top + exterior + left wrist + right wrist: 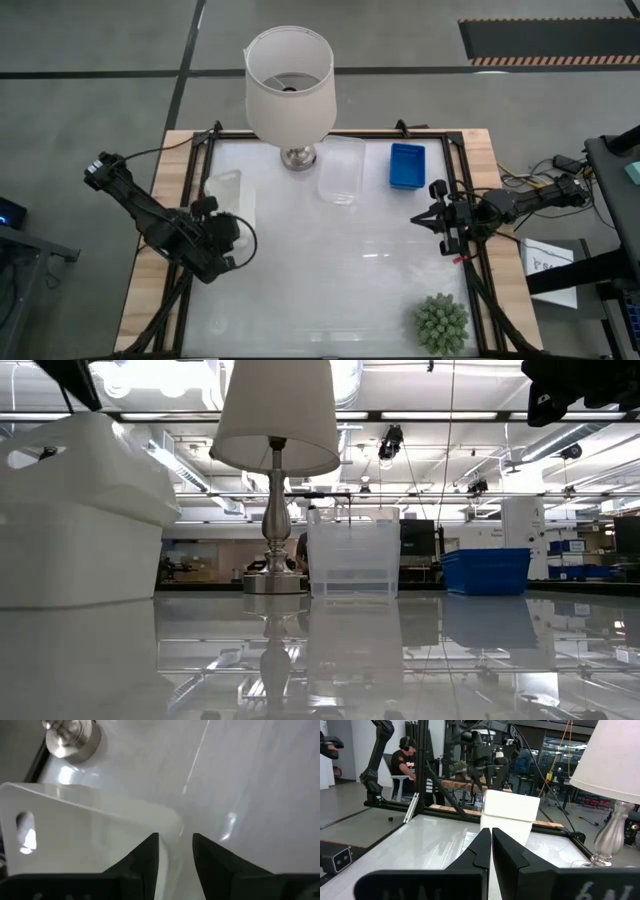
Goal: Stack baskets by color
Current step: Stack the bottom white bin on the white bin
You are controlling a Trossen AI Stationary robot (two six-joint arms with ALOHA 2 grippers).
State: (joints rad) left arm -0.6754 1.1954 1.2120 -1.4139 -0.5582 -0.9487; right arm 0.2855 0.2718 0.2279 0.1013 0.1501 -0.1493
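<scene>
While the right gripper [492, 832] waits at the table's right edge w/ its fingers pressed together on nothing, the left gripper [175, 841] is the 1 at work. It sits at the corner of the white basket [226, 189], near the table's [330, 270] left side. Its 2 fingers stand part-way apart, astride the basket's corner rim, and I see no clamp on the wall, so I read nothing as held.

Step in hand, as I judge it: the white basket is being dealt with, at a grasp or a let-go; can't tell which. The 3 colours lie well apart: white at left, the clear basket [340, 176] at back-middle just beside the lamp [290, 78], and the blue basket [407, 165] at back-right. Whether the white 1 is a single tray or 2 nested, I can't tell; the low view hints at a stepped outline.

Next move calls for either closing squarely on the thin rim or lifting straight off w/o snagging the corner.

Materials etc.:
- White basket: opaque smooth plastic, rounded corners, slot handle in 1 wall.
- Clear basket: see-through, faint ribbing.
- Blue basket: solid, rectangular, shallow.
- Table: glossy, mirror-like, prob. slippery.
- Plant [441, 322]: spiky, front-right corner, out of the way.
</scene>
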